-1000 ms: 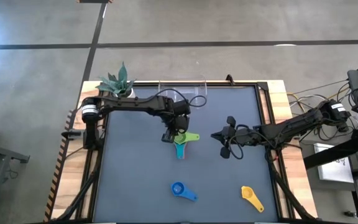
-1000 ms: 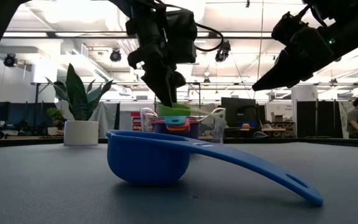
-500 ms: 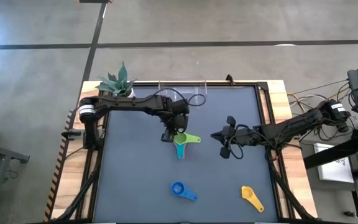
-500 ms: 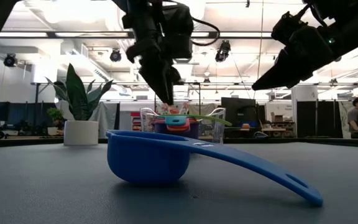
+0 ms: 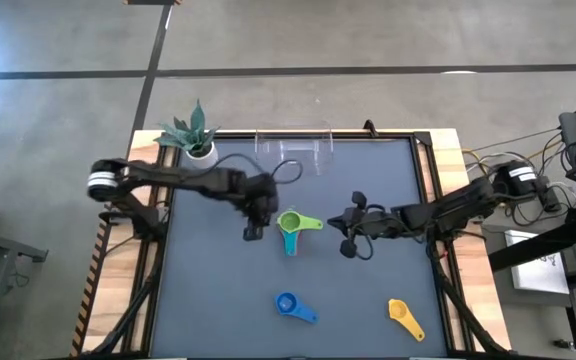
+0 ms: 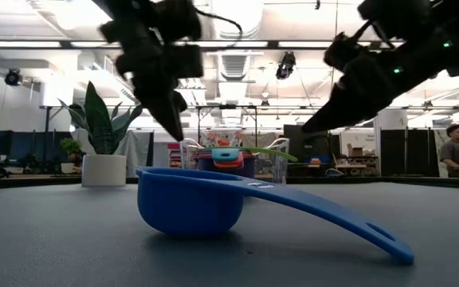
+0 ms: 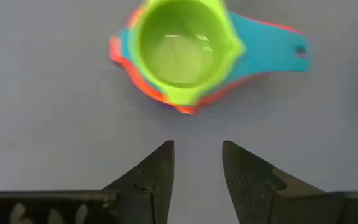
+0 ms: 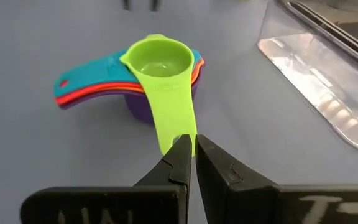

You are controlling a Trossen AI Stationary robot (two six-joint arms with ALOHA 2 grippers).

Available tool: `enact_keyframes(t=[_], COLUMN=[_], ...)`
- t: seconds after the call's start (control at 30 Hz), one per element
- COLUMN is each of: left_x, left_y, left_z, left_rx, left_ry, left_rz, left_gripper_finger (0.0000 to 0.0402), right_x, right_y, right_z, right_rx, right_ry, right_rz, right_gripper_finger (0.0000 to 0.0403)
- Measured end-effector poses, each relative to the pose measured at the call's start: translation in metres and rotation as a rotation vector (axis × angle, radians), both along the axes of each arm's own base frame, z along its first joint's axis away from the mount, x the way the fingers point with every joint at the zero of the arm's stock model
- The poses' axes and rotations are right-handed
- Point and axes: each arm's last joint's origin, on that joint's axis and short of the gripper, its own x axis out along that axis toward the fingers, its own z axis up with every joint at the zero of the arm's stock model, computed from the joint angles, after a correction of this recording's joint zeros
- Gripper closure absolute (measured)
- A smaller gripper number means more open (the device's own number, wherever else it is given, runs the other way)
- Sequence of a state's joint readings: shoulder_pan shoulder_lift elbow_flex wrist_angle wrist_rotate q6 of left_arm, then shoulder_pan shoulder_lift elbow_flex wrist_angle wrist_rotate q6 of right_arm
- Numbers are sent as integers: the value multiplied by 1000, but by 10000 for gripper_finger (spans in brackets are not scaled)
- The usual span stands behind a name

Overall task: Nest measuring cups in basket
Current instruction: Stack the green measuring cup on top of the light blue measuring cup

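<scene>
Your left gripper (image 5: pixel 254 226) hangs with its fingers apart and empty, just beside the stack of nested plastic measuring cups (image 5: pixel 290 228) at the table's (image 5: pixel 218 300) middle, the green cup (image 8: pixel 161 68) on top. Your right gripper (image 5: pixel 346 232), fingers nearly together, sits at the green handle's tip. The clear plastic basket (image 5: pixel 295 147) stands at the far edge. The blue cup (image 5: pixel 291 305) and yellow cup (image 5: pixel 403 316) lie near the front edge.

Two dark, matte-black jointed arms. The left arm (image 5: pixel 183 180), at centre left of the high view, carries a silver-grey collar near its base and a looped black cable. The right arm (image 5: pixel 448 208), at centre right, shows similar collars and trailing cables. Jaws are black, tapered wedges.
</scene>
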State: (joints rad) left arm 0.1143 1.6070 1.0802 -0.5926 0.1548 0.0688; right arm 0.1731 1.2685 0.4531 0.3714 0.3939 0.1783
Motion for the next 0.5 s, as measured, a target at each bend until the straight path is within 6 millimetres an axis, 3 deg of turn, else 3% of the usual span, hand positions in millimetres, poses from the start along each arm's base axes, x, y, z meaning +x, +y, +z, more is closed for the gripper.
enact_keyframes(t=[0.1,0.27,0.5], left_x=[-12,-12,0], left_y=[-19,-48,-66], left_z=[-9,-22,-47], left_rx=[-2,-42,-68], left_ry=[-79,-252,-204], left_rz=[25,-8,-27], left_gripper_finger=[291,317,374], right_x=[10,25,39], right_y=[-5,-22,-41], right_z=[0,1,-13], right_rx=[-19,-51,17], right_ry=[11,49,163], right_rz=[-15,-61,-39], right_gripper_finger=[390,390,390])
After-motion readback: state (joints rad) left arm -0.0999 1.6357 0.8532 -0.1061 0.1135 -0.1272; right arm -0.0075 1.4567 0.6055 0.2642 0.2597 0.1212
